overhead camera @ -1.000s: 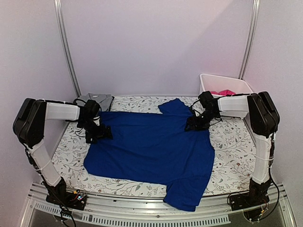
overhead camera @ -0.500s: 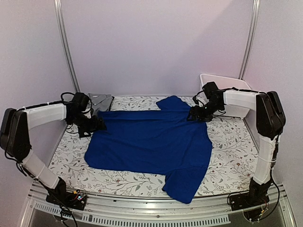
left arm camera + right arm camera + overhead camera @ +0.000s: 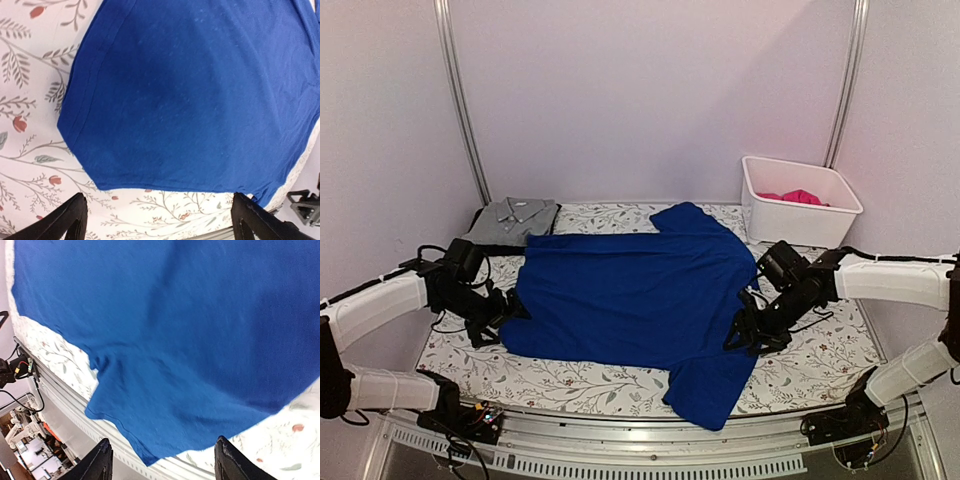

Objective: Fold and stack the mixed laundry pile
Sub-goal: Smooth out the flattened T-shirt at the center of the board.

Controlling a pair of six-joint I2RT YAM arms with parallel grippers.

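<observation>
As the bin wall (image 3: pixel 802 218) blocks it, the pink garment (image 3: pixel 793 196) barely shows.

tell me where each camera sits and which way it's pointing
Top external: above and behind the bases, looking forward and down at the blue shirt, grey shirt and white bin; the left end effector and right end effector show.
Left wrist: on the left arm, looking down at the shirt's hem corner; its two fingertips show.
Right wrist: on the right arm, looking down at the near sleeve; its fingertips show.
All three share the blue shirt.
</observation>
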